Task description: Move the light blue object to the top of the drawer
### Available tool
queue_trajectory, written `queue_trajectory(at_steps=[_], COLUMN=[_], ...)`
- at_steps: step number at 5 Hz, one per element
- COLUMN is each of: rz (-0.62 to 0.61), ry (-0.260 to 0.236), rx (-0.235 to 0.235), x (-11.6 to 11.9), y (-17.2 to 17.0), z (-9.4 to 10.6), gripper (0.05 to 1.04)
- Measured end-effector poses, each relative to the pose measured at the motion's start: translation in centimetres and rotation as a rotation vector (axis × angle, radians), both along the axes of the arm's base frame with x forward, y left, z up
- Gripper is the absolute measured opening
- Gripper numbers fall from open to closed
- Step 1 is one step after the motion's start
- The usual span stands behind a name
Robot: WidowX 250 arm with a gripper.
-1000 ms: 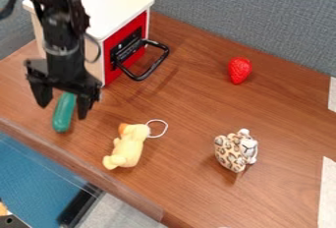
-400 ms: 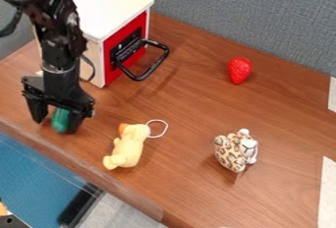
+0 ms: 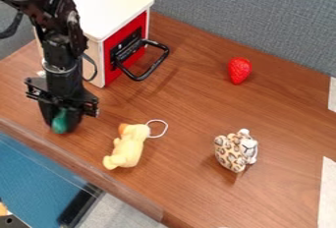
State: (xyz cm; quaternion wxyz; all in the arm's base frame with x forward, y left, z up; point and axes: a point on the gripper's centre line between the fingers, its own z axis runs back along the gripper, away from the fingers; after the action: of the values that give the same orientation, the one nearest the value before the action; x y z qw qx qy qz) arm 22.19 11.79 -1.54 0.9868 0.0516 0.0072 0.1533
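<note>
My black two-finger gripper (image 3: 62, 126) has lowered and narrowed from wide, now clasping the rounded teal object (image 3: 60, 122) near the brown wooden table's (image 3: 181, 173) edge. I judge it ready to lift toward the red-fronted drawer box's white top (image 3: 115, 6).

Camera view: single, fixed; stands above the work surface, looking down at a slant.
Wooden table (image 3: 190, 109): seen from above at middle range, most of its top taken in; near edge runs obliquely from the left side to the bottom.
Grey panel (image 3: 249, 15): upper background, faced across the table.
Drawer box (image 3: 115, 6): upper left, farther off than the near edge; white top and red front both in sight.
Blue surface (image 3: 39, 173): lower left, past the table's near edge.
</note>
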Motion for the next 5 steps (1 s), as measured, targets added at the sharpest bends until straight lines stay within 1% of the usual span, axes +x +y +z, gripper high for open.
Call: queue_trajectory(at_steps=[1,2,3,4,5], rz=[-0.017,-0.029,-0.016,-0.013,0.029], ry=[0.025,0.005,-0.041,-0.107,-0.155], rx=[-0.022,-0.006,-0.006,-0.034,-0.051], x=[-0.6,-0.3,2.0,5.0,7.0], y=[-1.2,-2.5,-2.9,-2.4,-0.1], z=[0.2,3.6,7.5,11.2,12.8], gripper=[0.436,0.436,0.436,0.436,0.436])
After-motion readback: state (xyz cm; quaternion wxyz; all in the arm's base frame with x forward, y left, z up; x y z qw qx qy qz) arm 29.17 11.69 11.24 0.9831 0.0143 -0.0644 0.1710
